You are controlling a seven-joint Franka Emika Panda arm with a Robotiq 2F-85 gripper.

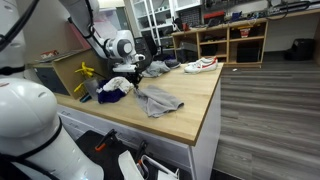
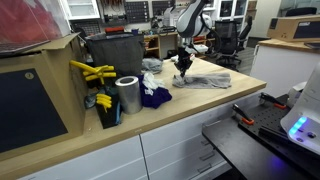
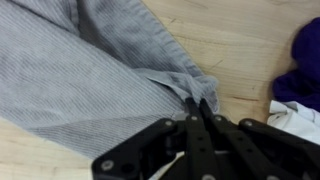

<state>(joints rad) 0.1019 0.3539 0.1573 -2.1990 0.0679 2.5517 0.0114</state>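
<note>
A grey ribbed cloth [image 3: 90, 75] lies spread on the wooden worktop [image 3: 250, 35]; it shows in both exterior views [image 1: 158, 98] [image 2: 205, 79]. My gripper [image 3: 197, 102] is down at the cloth's edge with its two fingers pressed together on a bunched fold of the fabric. It shows in both exterior views [image 1: 133, 72] [image 2: 183, 68], at the end of the cloth nearest the pile of other clothes. A purple cloth [image 3: 300, 65] and a white cloth [image 3: 295, 118] lie just beside the fingers.
The purple cloth [image 2: 153, 97] lies by a silver cylinder [image 2: 127, 95], yellow tools [image 2: 92, 72] and a black bin [image 2: 115, 52]. A white and red shoe [image 1: 200, 65] sits at the worktop's far end. A cardboard box [image 1: 60, 72] stands behind the pile.
</note>
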